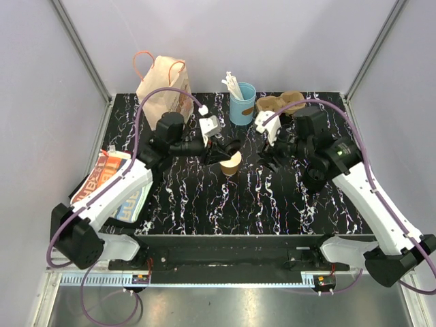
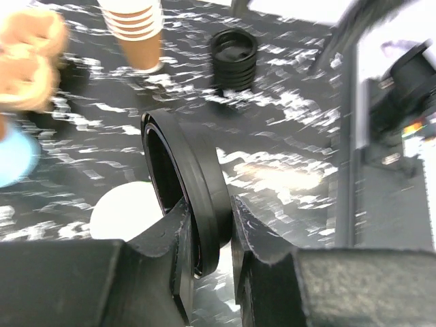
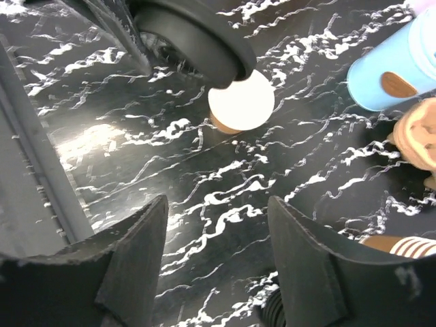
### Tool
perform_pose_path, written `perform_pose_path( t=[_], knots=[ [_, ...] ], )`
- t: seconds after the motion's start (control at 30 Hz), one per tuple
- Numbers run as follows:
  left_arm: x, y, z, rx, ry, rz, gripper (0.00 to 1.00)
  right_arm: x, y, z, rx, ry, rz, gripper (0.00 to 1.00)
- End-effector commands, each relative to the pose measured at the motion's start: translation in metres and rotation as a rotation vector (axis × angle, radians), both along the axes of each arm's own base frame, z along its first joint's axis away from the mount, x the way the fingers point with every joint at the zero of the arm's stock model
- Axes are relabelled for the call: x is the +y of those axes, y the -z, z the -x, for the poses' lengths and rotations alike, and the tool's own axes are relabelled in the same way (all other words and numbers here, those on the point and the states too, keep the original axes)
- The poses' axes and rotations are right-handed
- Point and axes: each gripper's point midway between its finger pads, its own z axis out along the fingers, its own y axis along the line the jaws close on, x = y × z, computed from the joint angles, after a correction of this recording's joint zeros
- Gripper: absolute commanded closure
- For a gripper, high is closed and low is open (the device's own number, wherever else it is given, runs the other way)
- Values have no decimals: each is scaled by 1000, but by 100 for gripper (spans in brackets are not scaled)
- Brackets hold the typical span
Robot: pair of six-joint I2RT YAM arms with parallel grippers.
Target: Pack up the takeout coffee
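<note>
Both wrist views are showing the paper cup (image 3: 240,101) standing open-mouthed on the marbled table (image 3: 204,177). The left gripper (image 2: 208,225) is pinching the black lid (image 2: 184,170) by its rim, tilted close by the cup. The right wrist view is showing the right gripper (image 3: 216,211) spread, gripping nothing.

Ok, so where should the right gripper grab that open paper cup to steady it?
Pinch the cup by its side wall below the rim, coming level from the right. It stands upright, and the left gripper holds the lid over its mouth, blocking the top.
</note>
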Motion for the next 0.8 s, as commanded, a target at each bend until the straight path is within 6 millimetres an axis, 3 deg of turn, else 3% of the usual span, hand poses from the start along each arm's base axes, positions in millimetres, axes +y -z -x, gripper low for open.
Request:
perform_pose_path(
  t=[0.0,0.27,0.4,0.57,0.77],
  knots=[
    [-19,-28,14,235,127,108,83,11,-33,-27,-199,72,-71,38],
    [-29,-25,8,482,204,147,82,24,-48,-37,-263,101,-85,48],
    [-31,-27,5,587,234,165,82,30,-36,-39,-260,86,-56,50],
    [-33,-28,3,620,241,173,82,37,-25,-28,-241,27,-45,53],
    [-32,-30,3,642,250,180,83,39,-13,-28,-221,17,-25,56]
  ],
)
